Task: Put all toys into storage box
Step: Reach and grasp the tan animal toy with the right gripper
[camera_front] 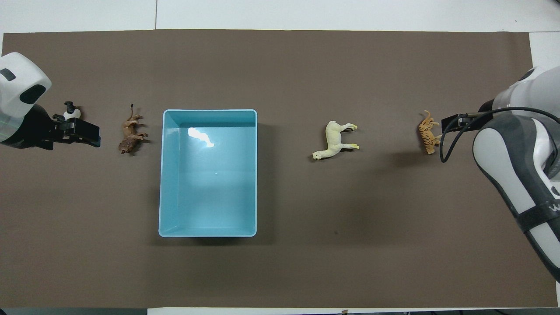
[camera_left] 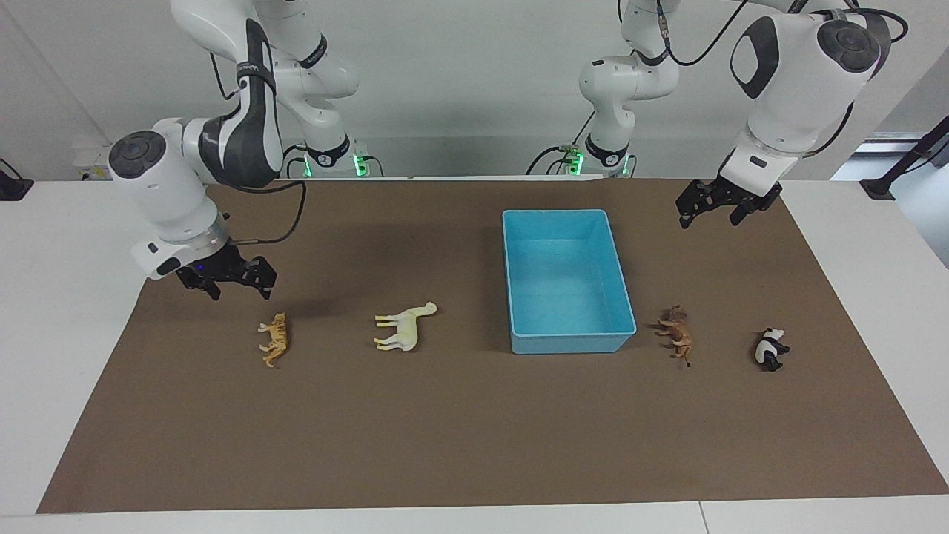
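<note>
The light blue storage box (camera_left: 571,343) stands on the brown mat with nothing in it; it also shows in the overhead view (camera_front: 210,111). Four toys lie on their sides in a row. The orange tiger (camera_left: 274,340) (camera_front: 429,136) and the cream horse (camera_left: 404,328) (camera_front: 334,140) lie toward the right arm's end. The brown lion (camera_left: 678,334) (camera_front: 131,135) and the panda (camera_left: 771,348) (camera_front: 70,114) lie toward the left arm's end. My right gripper (camera_left: 237,285) (camera_front: 455,121) hangs open and empty over the mat by the tiger. My left gripper (camera_left: 715,211) (camera_front: 76,131) hangs open, raised over the mat by the panda.
The brown mat (camera_left: 474,445) covers most of the white table (camera_left: 59,297). The arms' bases stand at the robots' edge of the table.
</note>
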Robot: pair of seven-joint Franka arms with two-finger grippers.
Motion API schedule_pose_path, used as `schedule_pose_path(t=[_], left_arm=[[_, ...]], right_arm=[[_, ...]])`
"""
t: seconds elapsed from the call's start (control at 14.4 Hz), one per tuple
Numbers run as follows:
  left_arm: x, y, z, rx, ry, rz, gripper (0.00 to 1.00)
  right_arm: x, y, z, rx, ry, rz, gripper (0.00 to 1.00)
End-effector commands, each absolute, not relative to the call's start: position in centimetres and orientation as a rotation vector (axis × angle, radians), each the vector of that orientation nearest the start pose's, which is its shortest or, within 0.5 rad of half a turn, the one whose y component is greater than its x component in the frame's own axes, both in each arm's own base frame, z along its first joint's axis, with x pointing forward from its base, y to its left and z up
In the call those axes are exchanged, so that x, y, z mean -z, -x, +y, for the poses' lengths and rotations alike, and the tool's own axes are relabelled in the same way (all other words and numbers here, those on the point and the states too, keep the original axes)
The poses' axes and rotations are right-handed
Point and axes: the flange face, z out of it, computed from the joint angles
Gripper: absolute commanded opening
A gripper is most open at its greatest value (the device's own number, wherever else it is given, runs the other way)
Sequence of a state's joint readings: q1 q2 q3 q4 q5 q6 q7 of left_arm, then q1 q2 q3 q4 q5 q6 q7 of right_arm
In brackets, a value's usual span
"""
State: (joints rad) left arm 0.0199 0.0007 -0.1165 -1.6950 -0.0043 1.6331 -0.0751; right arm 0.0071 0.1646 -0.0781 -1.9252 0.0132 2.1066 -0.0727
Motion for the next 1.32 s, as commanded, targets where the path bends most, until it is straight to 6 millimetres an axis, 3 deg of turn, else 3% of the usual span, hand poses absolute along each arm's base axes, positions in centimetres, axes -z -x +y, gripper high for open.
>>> schedule_pose_path(t=[0.0, 0.28, 0.42, 0.56, 0.83, 1.25], left_arm=[[-57.5, -54.6, -5.0, -0.092, 3.141, 0.028, 1.00], [-57.5, -54.6, -5.0, -0.092, 3.141, 0.028, 1.00], [-57.5, -54.6, -5.0, -0.092, 3.141, 0.025, 1.00], [-57.5, -54.6, -5.0, -0.092, 3.141, 0.028, 1.00], [-57.5, -54.6, -5.0, -0.092, 3.141, 0.028, 1.00], [-57.5, -54.6, -5.0, -0.095, 3.140, 0.028, 1.00]], right_arm=[[-38.1, -59.7, -4.0, 0.076, 3.138, -0.095, 1.00], [-33.8, -60.9, -4.0, 0.106, 3.142, -0.236, 1.00], [-32.5, -61.3, -2.0, 0.102, 3.136, -0.299, 1.00], [-30.7, -61.3, -1.4, 0.113, 3.139, -0.318, 1.00], [-29.7, -60.7, -0.9, 0.091, 3.126, -0.424, 1.00], [-28.6, -60.0, -2.1, 0.046, 3.128, -0.376, 1.00]])
